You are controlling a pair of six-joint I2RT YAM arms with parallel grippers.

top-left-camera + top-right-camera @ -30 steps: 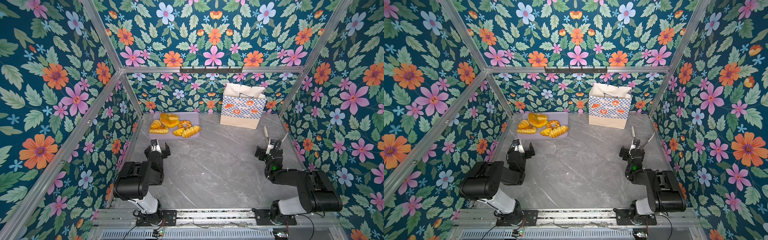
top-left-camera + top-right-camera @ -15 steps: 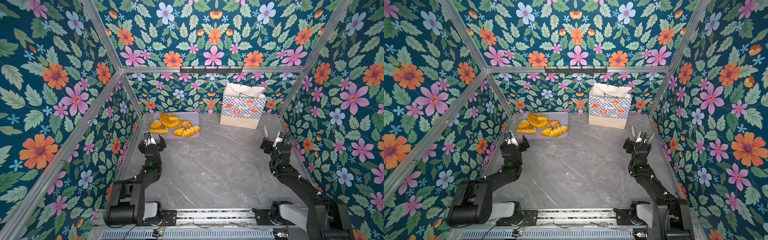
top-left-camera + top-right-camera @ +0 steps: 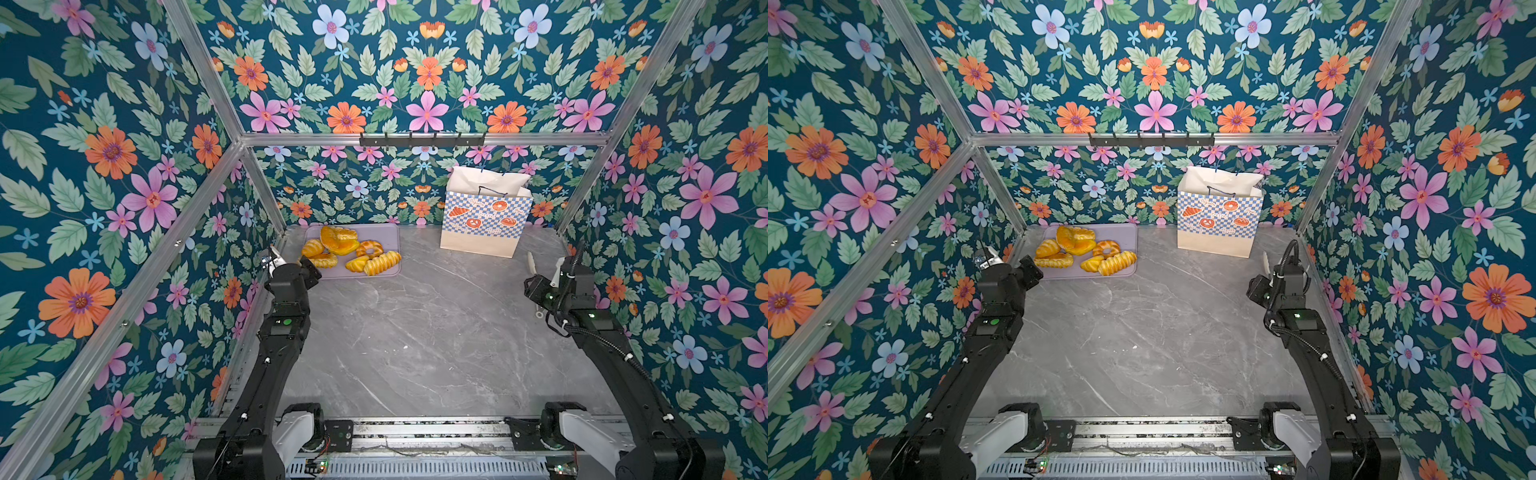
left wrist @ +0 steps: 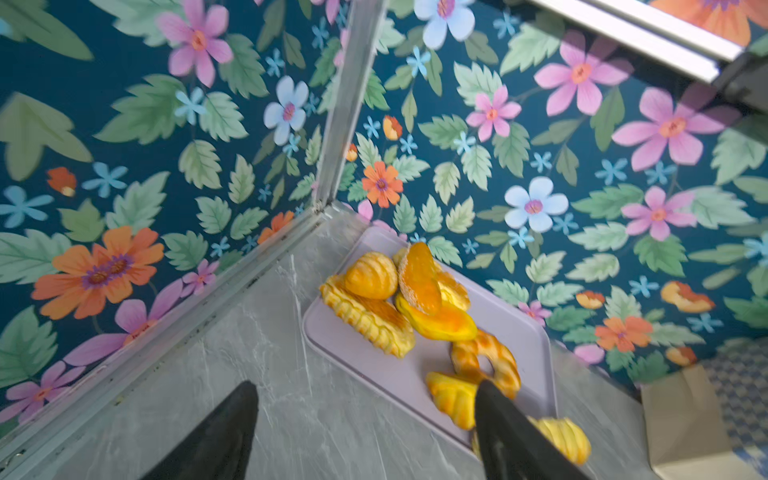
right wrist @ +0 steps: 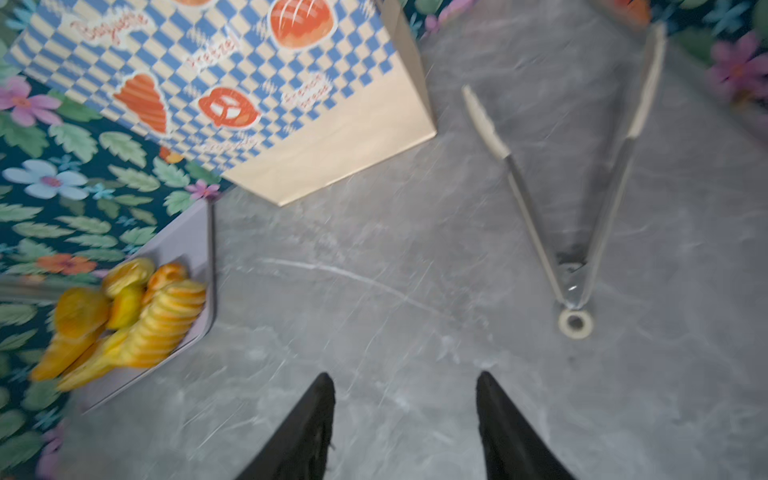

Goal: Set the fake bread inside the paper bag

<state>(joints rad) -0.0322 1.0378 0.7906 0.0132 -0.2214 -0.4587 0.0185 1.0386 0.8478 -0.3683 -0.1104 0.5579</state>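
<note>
Both arms have stretched forward from their folded pose, raising the grippers well above the worktop.

- Left gripper (image 4: pixel 365 386): jaws apart with nothing between them, held above the grey worktop (image 3: pixel 415 332) at the near corner of the lilac tray (image 3: pixel 387 235).
- Right gripper (image 5: pixel 405 376): jaws apart with a narrower gap, empty, over bare worktop near the right wall, close to metal tongs (image 5: pixel 582 216) that lie spread open.
- Fake bread (image 3: pixel 349 251): a heap of glossy golden pastries, all on the tray in the back left corner.
- Paper bag (image 3: pixel 484 216): upright with its mouth open, by the back wall, right of the tray and apart from it.
</note>
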